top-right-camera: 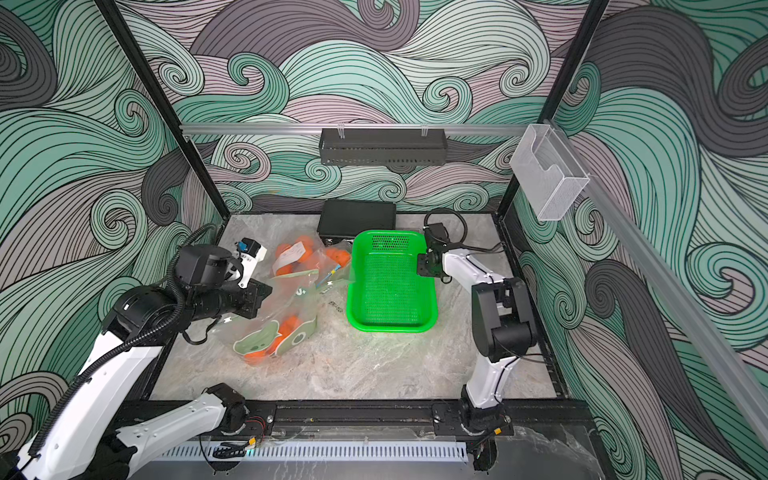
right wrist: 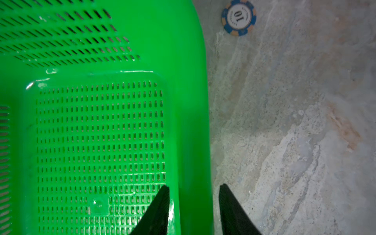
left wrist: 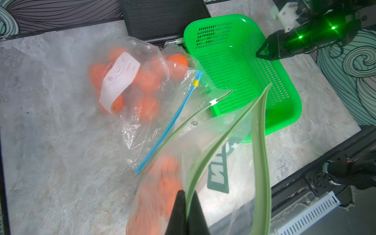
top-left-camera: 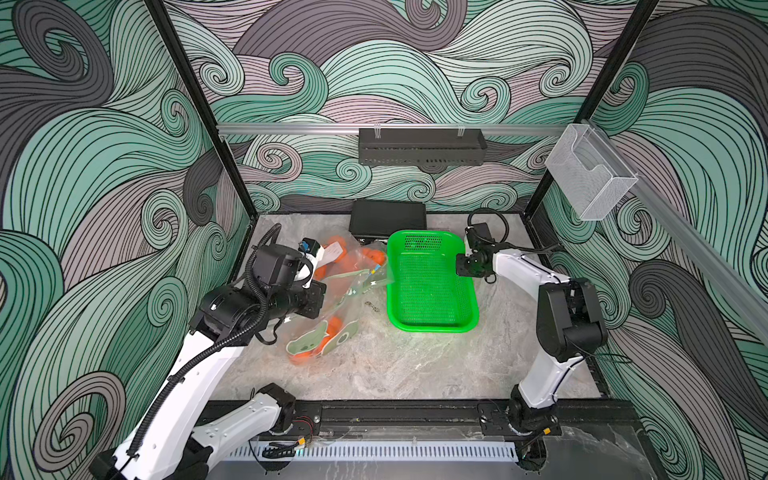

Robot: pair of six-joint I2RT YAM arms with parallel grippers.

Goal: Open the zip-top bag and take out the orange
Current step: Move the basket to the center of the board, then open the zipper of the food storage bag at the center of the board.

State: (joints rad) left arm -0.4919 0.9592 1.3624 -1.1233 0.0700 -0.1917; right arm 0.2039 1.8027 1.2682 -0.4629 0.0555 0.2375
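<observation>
A clear zip-top bag (top-left-camera: 320,332) with a green zip rim (left wrist: 258,142) hangs from my left gripper over the left of the table, its mouth pulled into an open loop. Blurred oranges (left wrist: 162,183) show through it in the left wrist view, and in both top views (top-left-camera: 332,326) (top-right-camera: 291,322). My left gripper (left wrist: 186,192) is shut on the green rim at one end of the mouth. Its body (top-left-camera: 311,299) hangs over the bag. My right gripper (right wrist: 194,186) is open and empty. One finger is over the inside of the green basket (right wrist: 193,81), the other over the table.
A second clear bag (left wrist: 142,81) with a blue zip strip, a white label and several oranges lies behind the first, against the green basket (top-left-camera: 432,328). A black box (top-left-camera: 388,218) stands at the back wall. A blue poker chip (right wrist: 239,18) lies beside the basket.
</observation>
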